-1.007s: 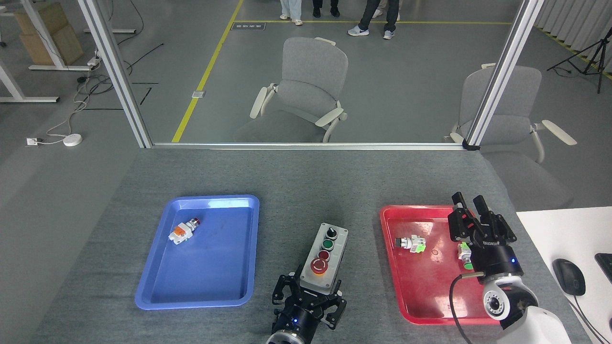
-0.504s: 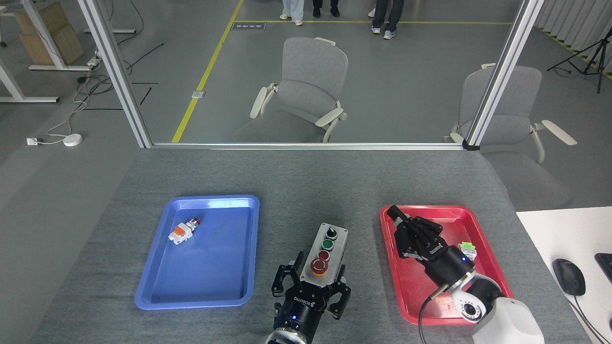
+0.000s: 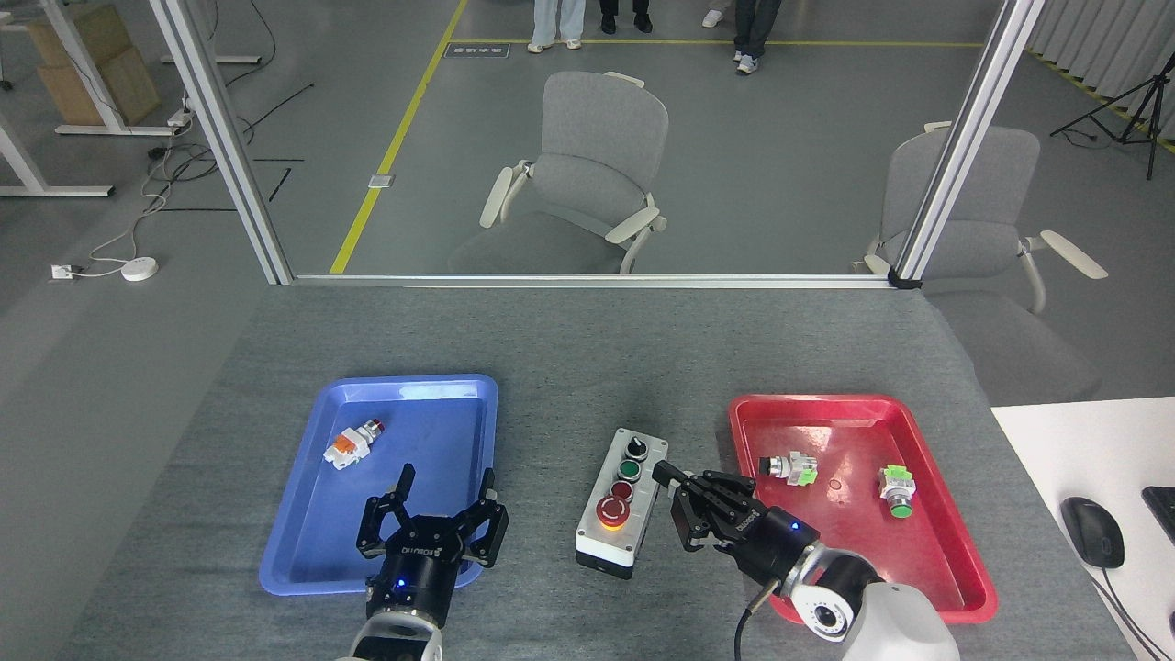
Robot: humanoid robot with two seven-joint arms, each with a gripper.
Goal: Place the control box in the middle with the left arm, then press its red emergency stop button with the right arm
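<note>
Two trays flank the control box (image 3: 622, 500) on our grey tabletop (image 3: 569, 358): a blue tray (image 3: 303, 542) to its left and a red tray (image 3: 955, 569) to its right. The box rests flat between them, free of both grippers, with its red emergency stop button (image 3: 613, 513) at the end nearest us. Our left gripper (image 3: 431, 523) hovers over the near edge of the blue tray, its fingers spread wide and holding nothing. Our right gripper (image 3: 702, 500) sits just right of the box, fingers drawn together and pointing toward it; whether a fingertip touches the box's side we cannot quite tell from this angle. A small loose button (image 3: 352, 443) lies in the blue tray, and two green-tipped ones (image 3: 791, 467) (image 3: 896, 487) lie in the red.
</note>
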